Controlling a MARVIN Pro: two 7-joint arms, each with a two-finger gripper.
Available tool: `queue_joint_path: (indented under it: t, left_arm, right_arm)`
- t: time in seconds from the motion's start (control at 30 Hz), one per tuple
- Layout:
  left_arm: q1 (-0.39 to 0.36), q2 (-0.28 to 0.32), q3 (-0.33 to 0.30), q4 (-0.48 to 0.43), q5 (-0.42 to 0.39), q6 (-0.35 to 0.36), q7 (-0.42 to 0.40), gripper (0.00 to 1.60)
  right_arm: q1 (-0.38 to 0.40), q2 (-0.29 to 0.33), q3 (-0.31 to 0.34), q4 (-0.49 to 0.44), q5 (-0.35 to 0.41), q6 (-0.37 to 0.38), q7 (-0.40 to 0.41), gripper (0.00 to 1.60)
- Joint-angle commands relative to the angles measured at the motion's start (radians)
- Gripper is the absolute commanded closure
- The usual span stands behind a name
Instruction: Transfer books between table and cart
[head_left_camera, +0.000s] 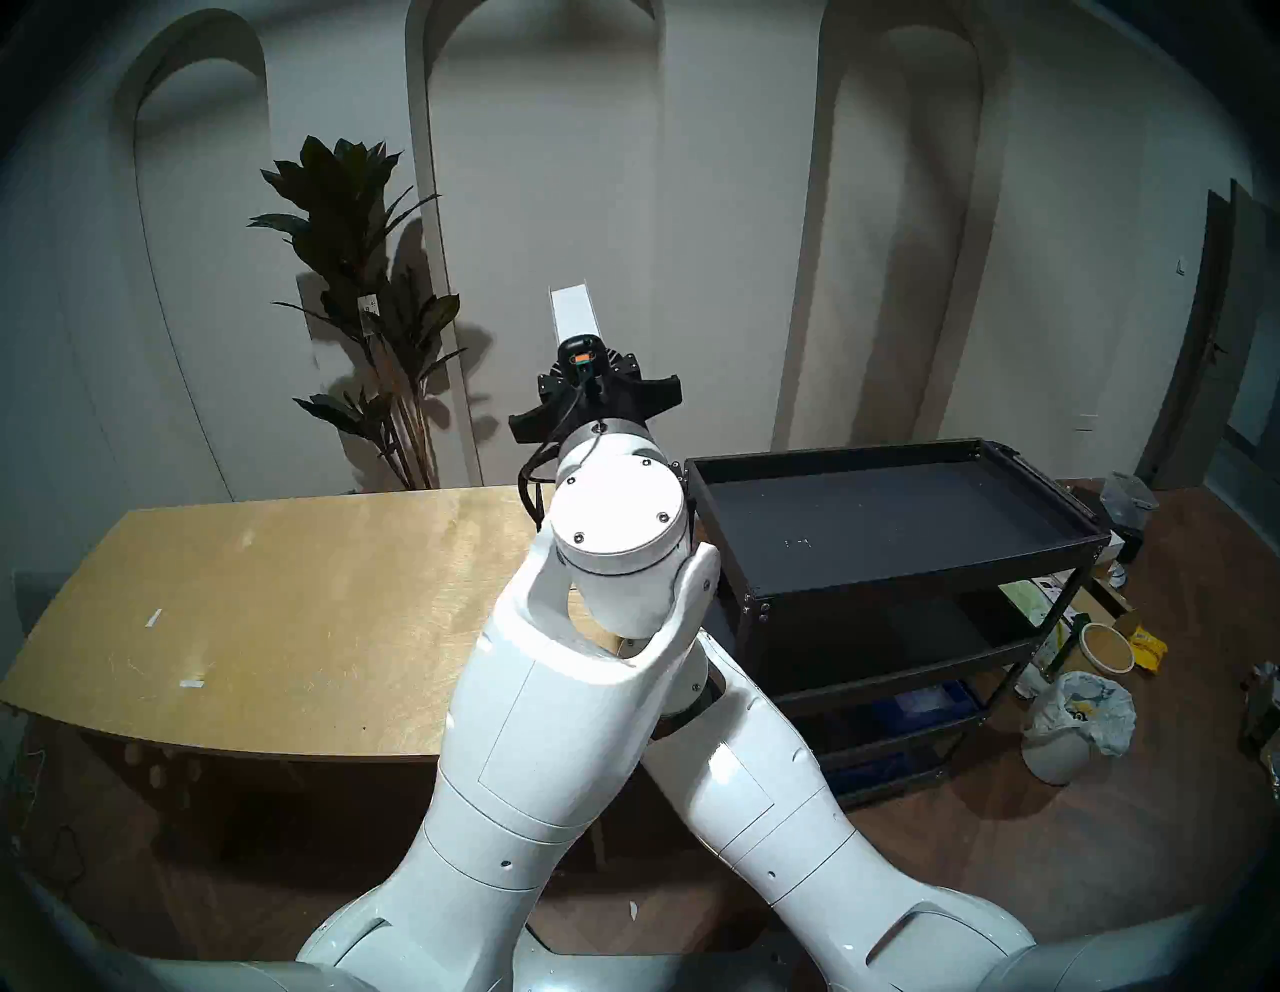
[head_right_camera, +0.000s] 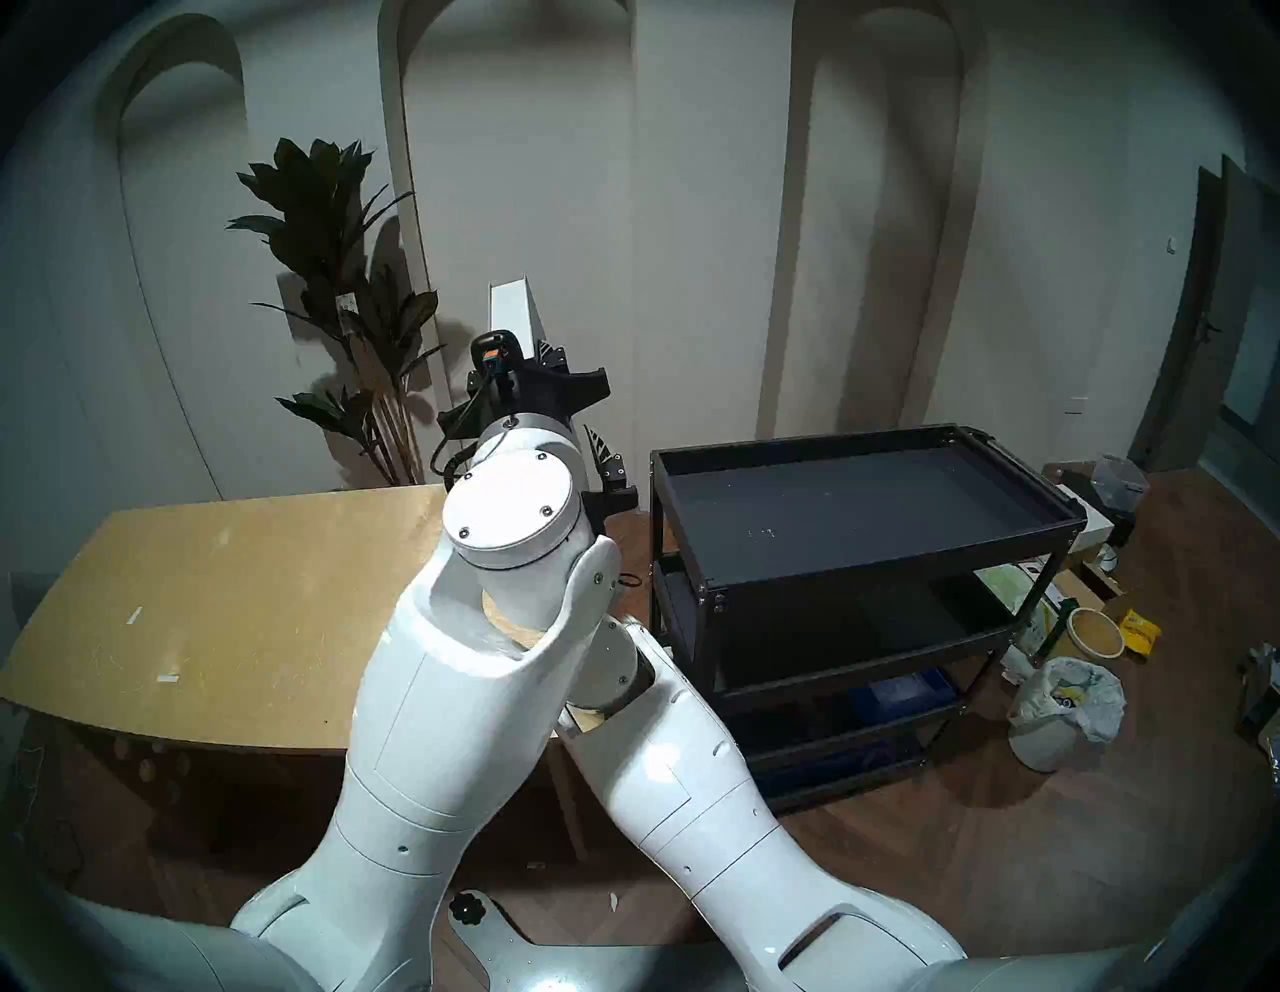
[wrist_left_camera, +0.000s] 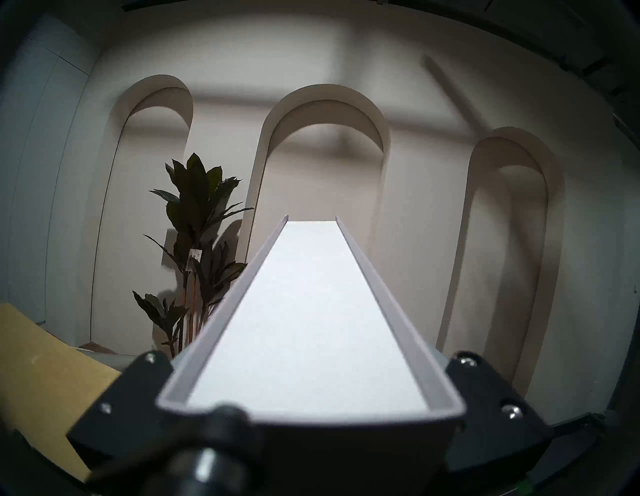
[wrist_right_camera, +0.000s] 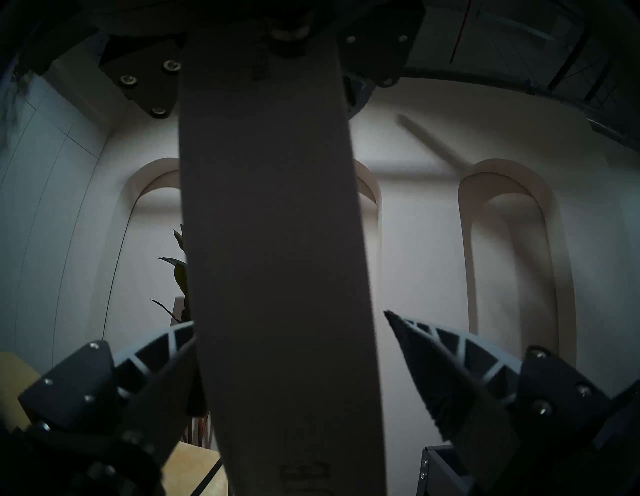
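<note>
Now the left pincer (head_left_camera: 580, 360) is clamping the book (wrist_left_camera: 308, 311) aloft between desk (head_left_camera: 277, 589) and cart (head_left_camera: 900, 512), page edges up, its long axis pointing forward and slightly upward. The right pincer (wrist_right_camera: 291, 363) is gaping beneath its spine. Next move, probably: handing it over from the left pincer to the right.

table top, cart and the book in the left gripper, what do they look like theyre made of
Table: light plywood by the look, matt, with visible grain, scratches and bits of white tape.
Cart: probably painted metal, matt black, with thin rimmed trays and bolted corner posts.
Book: paper pages, an even white block of edges, between thin grey covers, likely card; it is clamped in the left gripper.
</note>
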Motion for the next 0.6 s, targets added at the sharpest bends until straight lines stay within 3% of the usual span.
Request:
queue_joint_path:
  t: [0.0, 0.03, 0.13, 0.2, 0.23, 0.3, 0.57]
  left_arm:
    - [-0.022, -0.002, -0.006, -0.019, 0.000, -0.013, -0.006, 1.60]
    - [-0.021, -0.002, -0.006, -0.019, 0.000, -0.014, -0.007, 1.60]
    - [-0.020, -0.002, -0.006, -0.019, -0.001, -0.012, -0.014, 1.60]
    - [-0.020, -0.002, -0.006, -0.020, -0.002, -0.009, -0.019, 1.28]
    - [-0.021, -0.002, -0.005, -0.019, -0.002, -0.008, -0.020, 0.87]
    - [-0.020, 0.000, -0.006, -0.020, -0.005, -0.009, -0.029, 0.00]
    - [0.012, 0.053, 0.033, -0.086, -0.021, -0.065, -0.121, 0.00]
  right_arm:
    - [0.035, -0.028, 0.001, 0.007, -0.008, -0.013, -0.017, 0.92]
    - [0.037, -0.029, 0.001, 0.010, -0.008, -0.014, -0.020, 1.07]
    - [0.039, -0.031, 0.001, 0.015, -0.010, -0.016, -0.026, 1.24]
    - [0.040, -0.031, 0.001, 0.018, -0.009, -0.018, -0.028, 1.46]
    - [0.041, -0.031, 0.002, 0.018, -0.009, -0.018, -0.029, 1.60]
    - [0.042, -0.032, 0.002, 0.020, -0.010, -0.017, -0.032, 1.60]
    - [0.050, -0.031, 0.008, 0.005, -0.013, 0.000, -0.042, 1.60]
